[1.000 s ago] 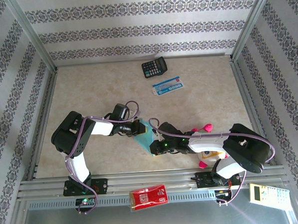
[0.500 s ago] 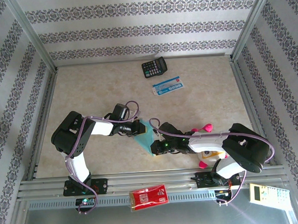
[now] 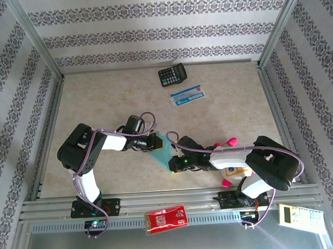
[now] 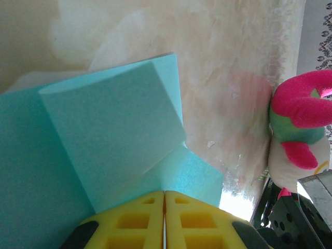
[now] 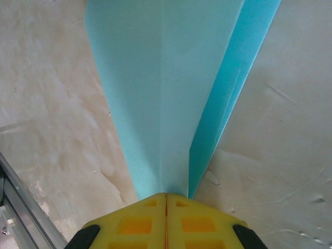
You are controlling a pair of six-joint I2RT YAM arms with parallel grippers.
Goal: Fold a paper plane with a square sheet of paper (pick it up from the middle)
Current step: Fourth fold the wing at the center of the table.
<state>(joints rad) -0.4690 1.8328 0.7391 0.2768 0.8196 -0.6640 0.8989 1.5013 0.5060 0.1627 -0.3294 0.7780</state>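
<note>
The light turquoise square sheet of paper is folded into a tapering, pointed shape and is held just above the table between the two arms. My left gripper is shut on its far left end; in the left wrist view the yellow fingertips meet on the folded flaps of the paper. My right gripper is shut on the near end. In the right wrist view the paper narrows to a point with a centre crease, right at the closed gripper.
A black calculator and a blue-and-white card lie at the back of the table. A white, pink and green plush toy sits under the right arm, close to the paper. A red packet rests on the front rail.
The right arm's elbow has shifted slightly left. Both grippers stay shut on the paper, which has barely moved.
</note>
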